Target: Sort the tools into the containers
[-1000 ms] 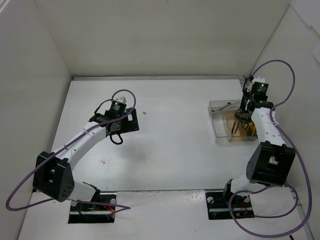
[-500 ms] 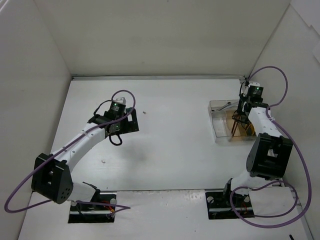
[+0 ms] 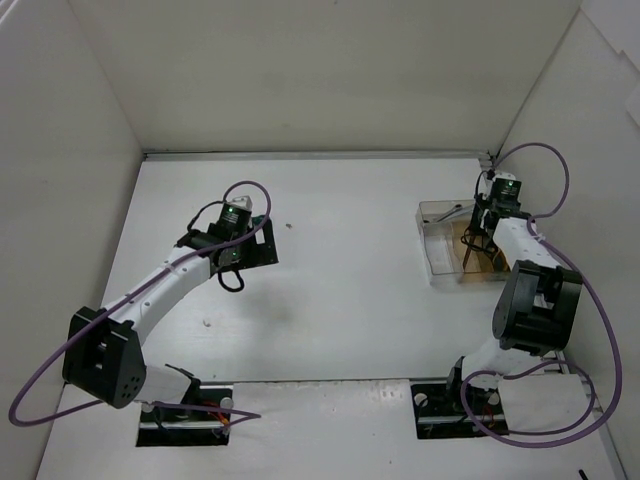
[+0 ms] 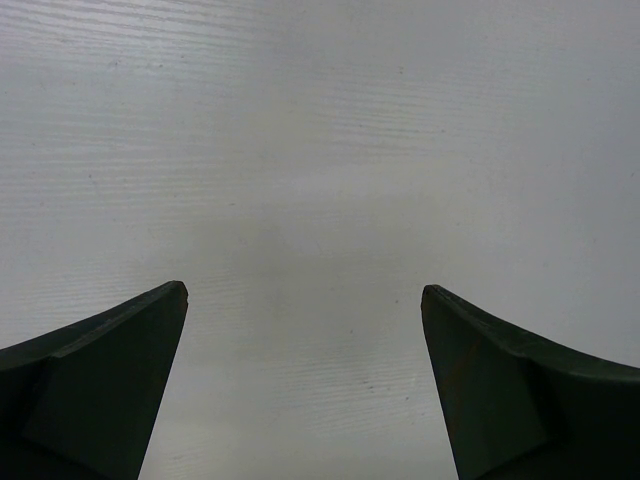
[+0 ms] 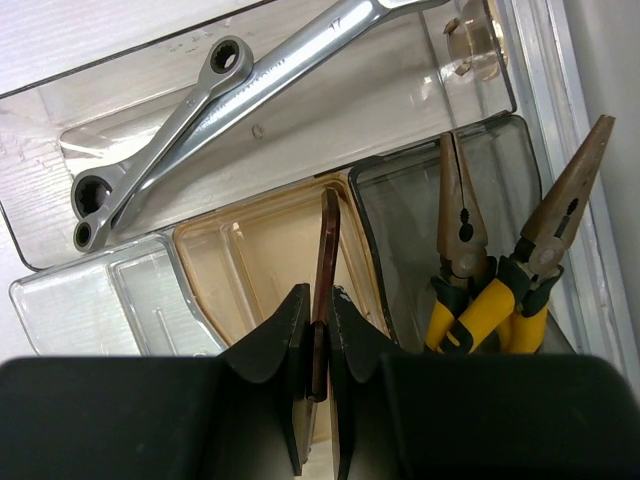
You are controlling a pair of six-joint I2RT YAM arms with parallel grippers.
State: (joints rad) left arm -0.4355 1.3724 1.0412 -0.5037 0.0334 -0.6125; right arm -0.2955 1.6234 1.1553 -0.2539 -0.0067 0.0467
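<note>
My right gripper (image 5: 318, 300) is shut on a thin dark hex key (image 5: 327, 235) and holds it over a tan-bottomed container (image 5: 250, 265). To its right, two yellow-handled pliers (image 5: 470, 290) lie in a clear container (image 5: 395, 200). A silver wrench (image 5: 230, 75) lies in the long clear container (image 5: 330, 115) beyond. In the top view the right gripper (image 3: 478, 238) hangs over the containers (image 3: 440, 262) at the right of the table. My left gripper (image 4: 304, 300) is open and empty over bare white table; in the top view it (image 3: 260, 240) is left of centre.
A tiny loose screw (image 3: 289, 225) lies just right of the left gripper. White walls (image 3: 320, 80) close in the table at the back and both sides; the containers stand close to the right wall.
The right arm's wrist has shifted slightly left and down over the containers, with the hex key still held. The left arm has barely moved.
</note>
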